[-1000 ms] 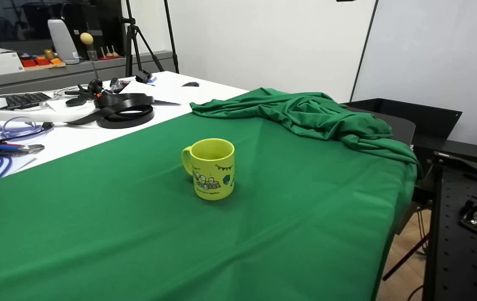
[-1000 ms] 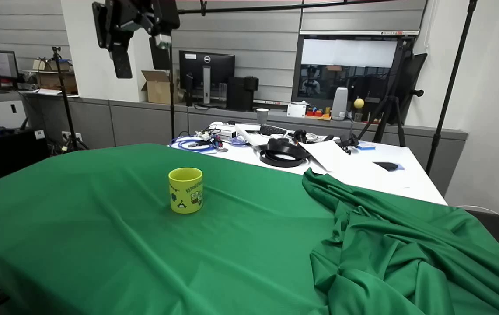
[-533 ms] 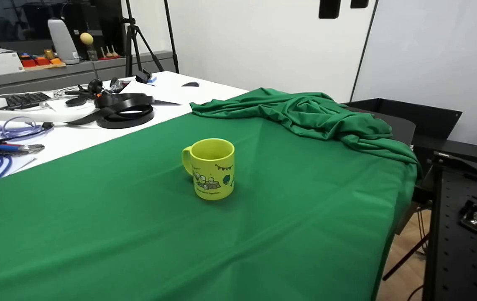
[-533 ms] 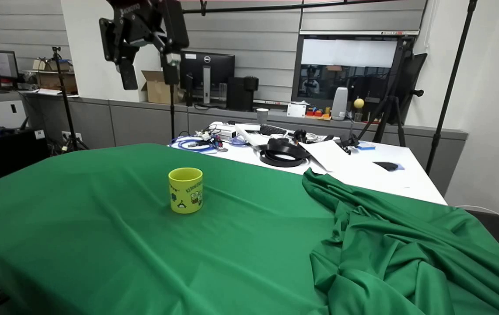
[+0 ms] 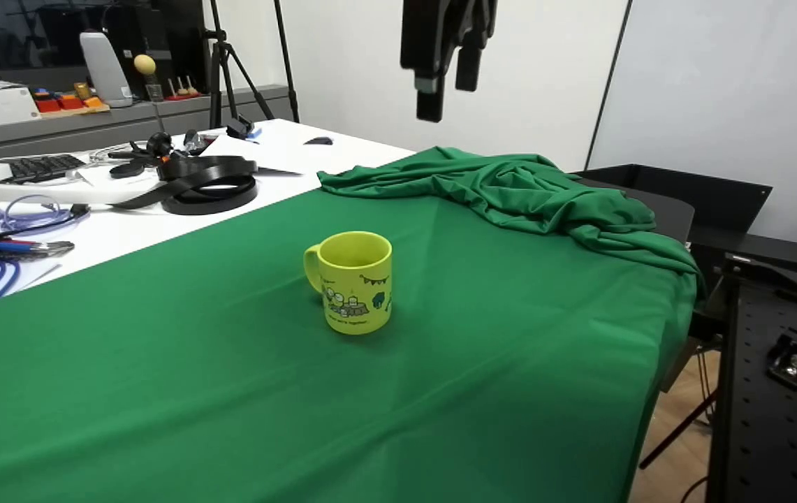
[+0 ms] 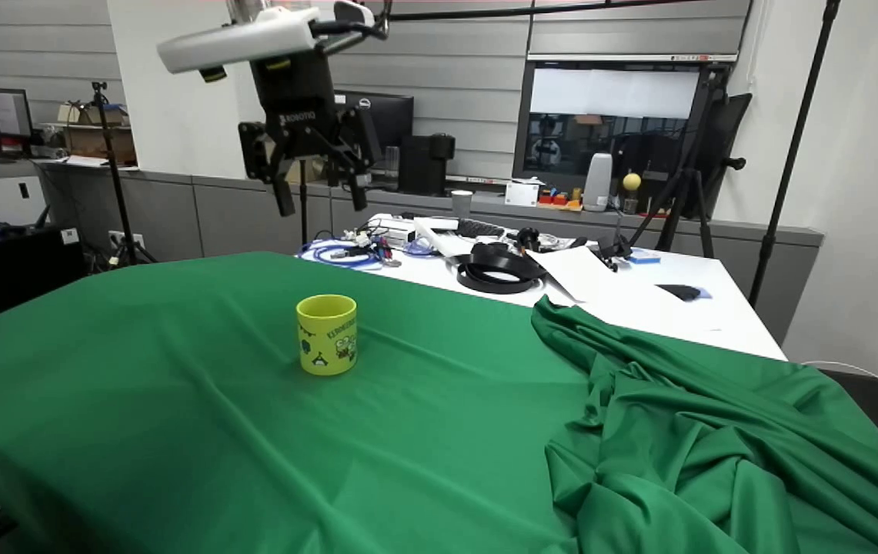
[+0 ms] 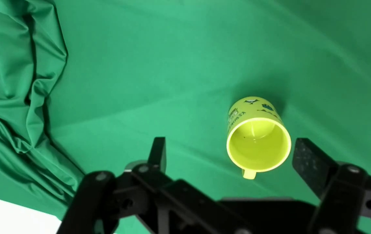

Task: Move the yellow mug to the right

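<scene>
The yellow mug stands upright on the green cloth in both exterior views (image 5: 356, 290) (image 6: 327, 338), with a dark printed design on its side. Its handle (image 5: 312, 268) shows in an exterior view. My gripper is open and empty, pointing down high above the cloth and the mug in both exterior views (image 5: 448, 100) (image 6: 322, 205). In the wrist view the mug (image 7: 258, 139) appears between the two fingers of the gripper (image 7: 230, 148), closer to the right finger (image 7: 312, 164), with its handle toward the bottom of the picture. Nothing touches the mug.
The green cloth (image 6: 423, 431) covers the table, with a bunched heap of folds (image 5: 524, 188) at one side. Cables, black straps (image 5: 209, 185) and papers lie on the white tabletop (image 5: 363, 148) beyond it. A black perforated plate (image 5: 782, 405) stands beside the table.
My gripper has come down and moved across to above the mug, entering an exterior view from the top. It has stayed open. The mug has not moved.
</scene>
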Controlling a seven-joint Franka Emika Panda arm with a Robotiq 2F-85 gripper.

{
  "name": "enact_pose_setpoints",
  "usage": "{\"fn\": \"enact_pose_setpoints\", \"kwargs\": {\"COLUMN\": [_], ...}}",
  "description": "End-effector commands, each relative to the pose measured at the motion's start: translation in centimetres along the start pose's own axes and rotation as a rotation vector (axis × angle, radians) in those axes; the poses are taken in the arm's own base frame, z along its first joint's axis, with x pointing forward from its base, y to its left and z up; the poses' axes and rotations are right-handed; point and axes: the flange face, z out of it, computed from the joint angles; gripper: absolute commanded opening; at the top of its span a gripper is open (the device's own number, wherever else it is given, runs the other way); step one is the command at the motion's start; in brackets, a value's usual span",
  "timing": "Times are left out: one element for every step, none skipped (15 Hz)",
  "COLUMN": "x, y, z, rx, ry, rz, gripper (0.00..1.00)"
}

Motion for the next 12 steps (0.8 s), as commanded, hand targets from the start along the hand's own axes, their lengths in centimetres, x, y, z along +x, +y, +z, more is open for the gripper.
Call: {"fn": "enact_pose_setpoints", "kwargs": {"x": [3.5,1.6,2.2,2.6,2.9,3.0,3.4,3.6,3.9,4.1,4.4,4.7], "y": [0.5,0.0,0.1,0.2,0.3,0.3,0.4,0.5,0.4,0.4,0.4,0.3], "z": [2.4,1.8,2.4,2.8,3.0,3.0,3.4,3.9,4.6,5.2,6.1,6.9], "rx": [0.003,0.011,0.016,0.018,0.019,0.018,0.021,0.024,0.023,0.022,0.019,0.02], "ry": [0.007,0.004,0.001,-0.002,-0.004,-0.002,-0.012,-0.034,-0.054,-0.064,-0.078,-0.097], "rz": [0.014,-0.005,-0.004,-0.004,-0.004,-0.004,0.008,0.021,0.017,0.024,0.037,0.054], "gripper": [1.0,1.0,1.0,1.0,1.0,1.0,1.0,1.0,1.0,1.0,1.0,1.0]}}
